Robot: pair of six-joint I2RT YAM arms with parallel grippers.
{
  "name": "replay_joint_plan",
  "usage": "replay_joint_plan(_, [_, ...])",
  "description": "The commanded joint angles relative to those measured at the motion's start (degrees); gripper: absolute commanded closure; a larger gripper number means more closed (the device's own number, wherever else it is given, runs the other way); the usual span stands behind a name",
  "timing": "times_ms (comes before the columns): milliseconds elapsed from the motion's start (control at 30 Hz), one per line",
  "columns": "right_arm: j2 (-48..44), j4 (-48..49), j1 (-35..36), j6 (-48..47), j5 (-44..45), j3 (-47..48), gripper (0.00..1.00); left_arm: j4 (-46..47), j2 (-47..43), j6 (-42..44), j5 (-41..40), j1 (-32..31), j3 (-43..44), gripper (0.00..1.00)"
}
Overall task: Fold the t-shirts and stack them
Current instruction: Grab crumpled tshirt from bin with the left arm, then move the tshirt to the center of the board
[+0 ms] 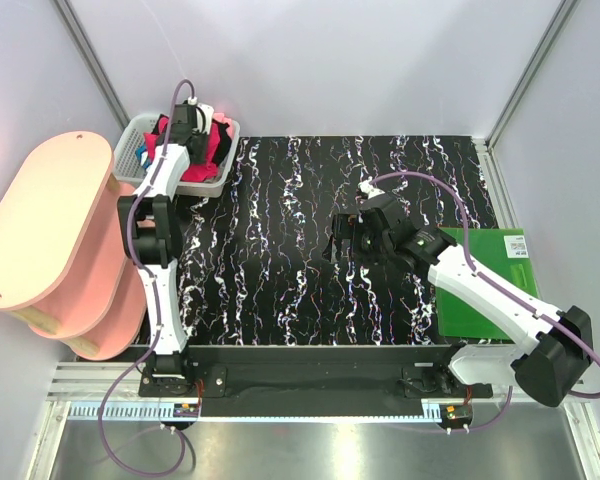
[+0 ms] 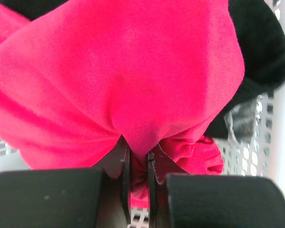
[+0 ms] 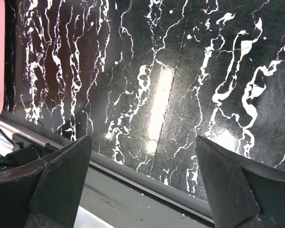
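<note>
The pinkish-red t-shirt [image 2: 123, 80] lies bunched in the white slotted basket [image 1: 138, 140] at the table's back left corner. It fills most of the left wrist view. My left gripper [image 2: 138, 166] reaches down into the basket and is shut on a fold of this red cloth, which is pinched between the two narrow jaws. The black t-shirt [image 2: 263, 42] lies under and beside the red one. From above, the red t-shirt [image 1: 208, 152] shows beside my left gripper [image 1: 188, 125]. My right gripper [image 1: 335, 240] hovers over the middle of the table, open and holding nothing.
A flat green mat [image 1: 485, 285] lies at the table's right edge under the right arm. A pink three-tier shelf [image 1: 50, 230] stands left of the table. The black marbled tabletop [image 3: 147, 71] and its near edge rail show between the right fingers [image 3: 61, 175].
</note>
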Motion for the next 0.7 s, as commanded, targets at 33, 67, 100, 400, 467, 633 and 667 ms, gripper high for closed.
replay_joint_plan(33, [-3.1,2.7,0.0,0.8,-1.1,0.8,0.04,1.8,-14.1,-0.1,4.6,0.3,-3.9,1.0])
replay_joint_plan(67, [-3.6,2.8,0.1,0.7,-1.1,0.5,0.04,1.8,-18.3,-0.4,5.7,0.1,-4.4,1.0])
replay_joint_plan(100, [-4.5,2.8,-0.1,0.7,-1.1,0.2,0.04,1.7,-20.6,-1.0,7.6,0.1,-5.3,1.0])
replay_joint_plan(400, [-12.0,2.5,0.0,0.7,-0.8,-3.6,0.06,-4.8,-47.8,0.5,14.2,-8.0,-9.3,1.0])
replay_joint_plan(467, [-14.4,2.0,0.0,0.7,-0.3,-3.9,0.06,-7.8,-53.3,2.9,13.2,-14.5,-11.7,1.0])
replay_joint_plan(633, [-22.6,-0.6,0.0,0.6,2.1,-2.3,0.07,-15.0,-59.5,4.3,10.4,-28.8,-15.5,1.0])
replay_joint_plan(667, [-24.5,-2.1,0.0,0.5,2.6,-1.8,0.07,-17.3,-59.6,4.2,10.3,-30.3,-16.9,1.0])
